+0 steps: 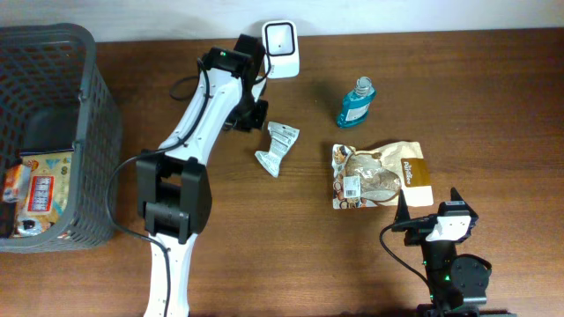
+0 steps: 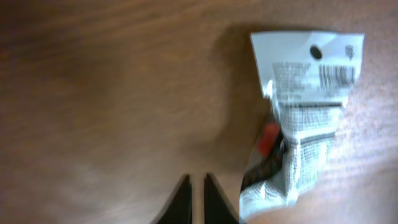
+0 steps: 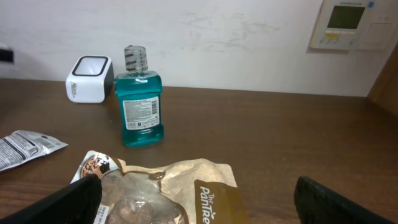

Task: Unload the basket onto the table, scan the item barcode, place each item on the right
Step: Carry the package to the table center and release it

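The crumpled white sachet (image 2: 305, 112) lies flat on the worktop (image 1: 441, 70), just beside my left fingers (image 2: 185, 193), which are pinched together on nothing. My right fingers (image 3: 71, 202) stand wide. It looks light, crinkly and floppy, so I'd pinch an edge, keeping its barcode (image 2: 337, 74) clear for the scanner (image 1: 282, 47).

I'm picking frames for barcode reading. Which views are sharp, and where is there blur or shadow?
Left wrist: blurred overall, the barcode on the white packet smeared, with a dark shadow on the wood to its left. Overhead: sharp and evenly lit. Right wrist: the mouthwash bottle is in focus, with no strong glare.
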Tool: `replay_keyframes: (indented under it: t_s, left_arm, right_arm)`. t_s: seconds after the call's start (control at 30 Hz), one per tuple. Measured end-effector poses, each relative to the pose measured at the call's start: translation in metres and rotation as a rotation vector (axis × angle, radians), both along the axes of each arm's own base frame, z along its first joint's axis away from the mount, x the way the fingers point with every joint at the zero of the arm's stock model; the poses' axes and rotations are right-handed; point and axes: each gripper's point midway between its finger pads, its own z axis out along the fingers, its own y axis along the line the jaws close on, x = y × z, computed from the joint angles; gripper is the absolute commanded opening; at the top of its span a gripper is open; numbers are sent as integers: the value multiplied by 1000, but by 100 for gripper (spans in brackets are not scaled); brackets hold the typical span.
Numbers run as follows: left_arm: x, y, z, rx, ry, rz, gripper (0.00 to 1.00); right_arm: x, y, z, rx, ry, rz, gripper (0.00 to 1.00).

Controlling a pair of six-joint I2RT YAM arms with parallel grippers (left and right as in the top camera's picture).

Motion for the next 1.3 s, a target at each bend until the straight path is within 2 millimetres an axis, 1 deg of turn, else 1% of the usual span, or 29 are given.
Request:
replay_keyframes:
  t_s: [0.07, 0.13, 0.23, 0.37, 0.47, 0.6, 0.7, 0.8, 0.83, 1.0, 1.03, 1.07, 1.13, 1.2, 1.27, 1.3]
  left_arm:
    - [-1, -7, -16, -42, 17, -3, 0]
    - [-5, -16, -27, -73, 30, -12, 0]
    - [-10, -30, -38, -100, 33, -33, 0]
    - [-25, -43, -55, -121, 71, -37, 0]
    - [-33, -53, -58, -169, 100, -36, 0]
    - [-31, -80, -52, -309, 99, -56, 0]
    - [-31, -110, -39, -474, 105, -100, 0]
    - [-34, -129, -28, -584, 114, -132, 0]
    - [-36, -138, -23, -632, 120, -149, 0]
    - [-43, -167, -6, -763, 125, -216, 0]
    - [-48, -176, -1, -801, 133, -238, 0]
    - [-53, -181, 2, -818, 146, -248, 0]
    - [-55, -183, 7, -827, 160, -250, 0]
    - [-52, -181, 17, -833, 160, -243, 0]
    - [-41, -170, 32, -816, 144, -217, 0]
    - [-32, -160, 42, -788, 124, -195, 0]
  right_arm:
    - [0, 0, 0, 0, 0, 0, 98]
    - [0, 0, 0, 0, 0, 0, 98]
    - [0, 0, 0, 0, 0, 0, 98]
    - [0, 0, 0, 0, 0, 0, 98]
    - [0, 0, 0, 0, 0, 0, 98]
    - [0, 0, 0, 0, 0, 0, 98]
    - [0, 0, 0, 0, 0, 0, 98]
    - [0, 0, 0, 0, 0, 0, 98]
    - [0, 0, 0, 0, 0, 0, 98]
    - [0, 0, 0, -1, 0, 0, 98]
    - [0, 0, 0, -1, 0, 0, 98]
    - [0, 0, 0, 0, 0, 0, 98]
    - [0, 0, 0, 0, 0, 0, 98]
    - [0, 0, 0, 0, 0, 0, 98]
    - [0, 0, 0, 0, 0, 0, 98]
    - [0, 0, 0, 0, 0, 0, 98]
